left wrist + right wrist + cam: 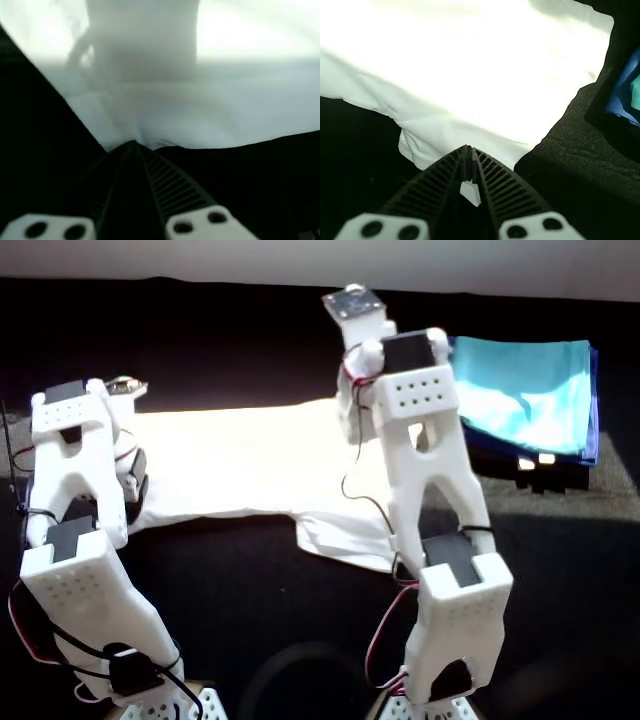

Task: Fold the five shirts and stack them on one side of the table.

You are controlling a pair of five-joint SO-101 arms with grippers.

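Observation:
A white shirt (250,455) lies spread flat across the middle of the black table. My left gripper (134,145) is shut, its tips pinching the shirt's edge (165,125). In the high view the left arm (75,440) stands at the shirt's left end. My right gripper (466,150) is shut on the white shirt (470,65) at its near edge, and a bit of white cloth shows between the fingers (492,180). The right arm (420,410) rises over the shirt's right part. A stack of folded shirts (525,395), cyan on top and blue beneath, lies at the back right.
The folded stack's blue edge (625,90) lies close beside the white shirt's right end. Bare black table (260,610) stretches between the two arm bases at the front. A white wall runs along the far edge.

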